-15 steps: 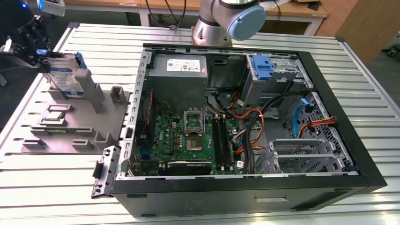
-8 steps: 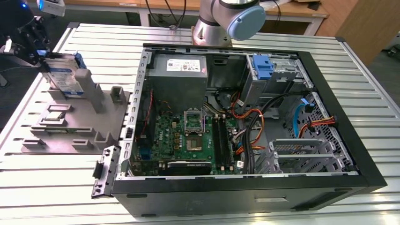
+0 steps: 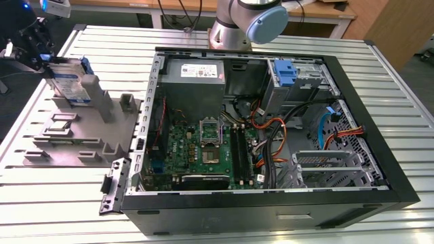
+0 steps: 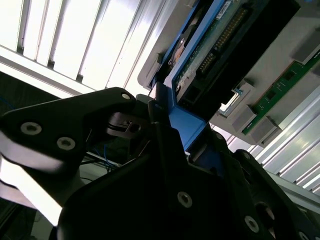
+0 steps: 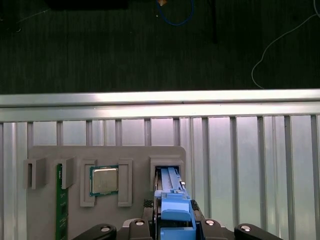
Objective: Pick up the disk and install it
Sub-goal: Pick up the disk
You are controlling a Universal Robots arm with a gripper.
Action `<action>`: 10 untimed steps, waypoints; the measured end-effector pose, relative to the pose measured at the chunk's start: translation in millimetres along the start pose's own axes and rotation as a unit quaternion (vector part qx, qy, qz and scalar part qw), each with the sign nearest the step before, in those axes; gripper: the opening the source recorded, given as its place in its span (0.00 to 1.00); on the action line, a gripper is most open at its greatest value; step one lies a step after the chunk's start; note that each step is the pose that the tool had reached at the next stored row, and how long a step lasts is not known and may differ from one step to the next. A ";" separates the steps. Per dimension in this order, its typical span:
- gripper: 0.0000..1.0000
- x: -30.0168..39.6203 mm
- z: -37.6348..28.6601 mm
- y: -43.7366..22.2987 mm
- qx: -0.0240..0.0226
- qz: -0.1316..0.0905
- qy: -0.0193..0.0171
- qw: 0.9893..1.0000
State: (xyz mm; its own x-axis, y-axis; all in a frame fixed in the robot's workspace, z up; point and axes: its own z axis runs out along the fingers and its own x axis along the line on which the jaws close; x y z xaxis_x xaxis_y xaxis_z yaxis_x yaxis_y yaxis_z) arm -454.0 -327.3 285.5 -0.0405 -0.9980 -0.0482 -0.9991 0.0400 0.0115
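The job looks barely begun. In the exterior view the disk (image 3: 71, 84) stands on edge in a slot of the grey holder (image 3: 81, 147), off at ten o'clock from the open case (image 3: 257, 208) and well apart from it. The claw (image 3: 48, 63) sits at the disk's upper edge, at the eleven o'clock corner.

In both wrist views the claw (image 4: 172, 120) (image 5: 175, 225) looks narrow, pinched on the blue frame of the disk (image 4: 210, 50) (image 5: 175, 207). The grasp seems made, though I cannot tell whether the disk has left its slot. A chip (image 5: 104, 180) lies in the holder (image 5: 45, 155) beside it.

Carrying it over and seating it are left to do. Inside the case, the metal cage (image 3: 326, 168) at four o'clock holds no drive.
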 end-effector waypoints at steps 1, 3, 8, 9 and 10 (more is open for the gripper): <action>0.37 0.0 0.0 0.0 0.000 0.000 0.000 1.000; 0.37 0.0 -0.6 0.0 0.000 0.000 0.000 1.000; 0.37 -0.2 -4.4 0.1 0.000 0.000 0.000 1.000; 0.37 -0.2 -5.1 0.1 0.000 0.000 0.000 1.000; 0.37 -0.3 -5.5 0.1 0.000 0.000 0.000 1.000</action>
State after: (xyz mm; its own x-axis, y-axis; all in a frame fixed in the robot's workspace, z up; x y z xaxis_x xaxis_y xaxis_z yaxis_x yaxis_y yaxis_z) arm -454.0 -327.2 291.0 -0.0405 -0.9980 -0.0479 -0.9991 0.0400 0.0114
